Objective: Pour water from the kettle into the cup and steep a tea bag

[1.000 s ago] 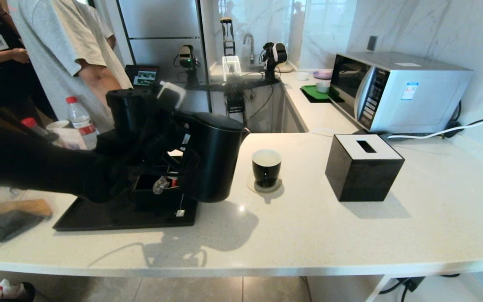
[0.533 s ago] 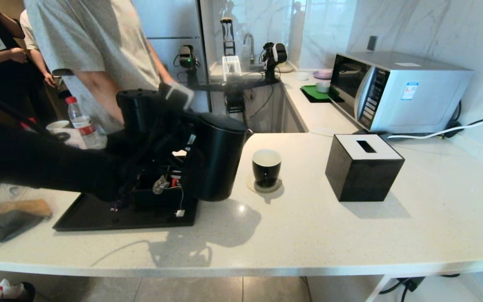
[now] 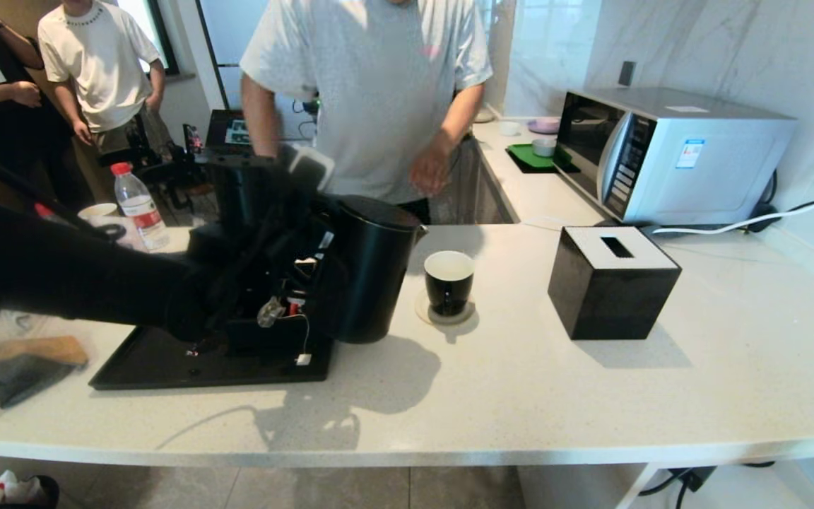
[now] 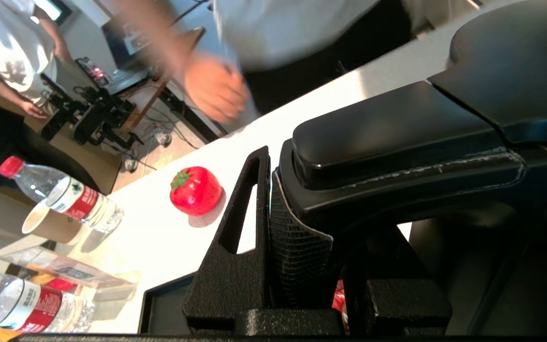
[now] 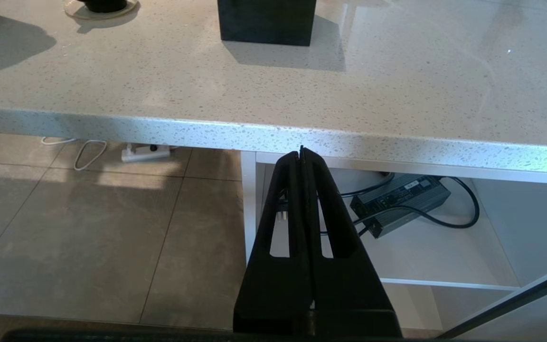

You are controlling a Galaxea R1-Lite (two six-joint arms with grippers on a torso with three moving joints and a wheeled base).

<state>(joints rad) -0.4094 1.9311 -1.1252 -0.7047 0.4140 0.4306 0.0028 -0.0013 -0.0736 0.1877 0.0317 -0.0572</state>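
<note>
The left pincer (image 3: 308, 265) is clamped on the kettle (image 3: 368, 268) handle; the kettle stands upright, spout toward the cup (image 3: 449, 281) at three o'clock. The right pincer (image 5: 302, 156) hangs closed and empty below the surface (image 3: 520, 396).

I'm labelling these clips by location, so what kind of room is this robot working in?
Most likely a kitchen or office pantry. A microwave stands on a pale speckled stone counter against a marble-look wall, and a black kettle and a cup are set out for tea. Several people stand just beyond the counter.

Kettle (image 3: 372, 272) handle hidden behind left arm; tea bag (image 3: 270, 312) barely discernible.
</note>
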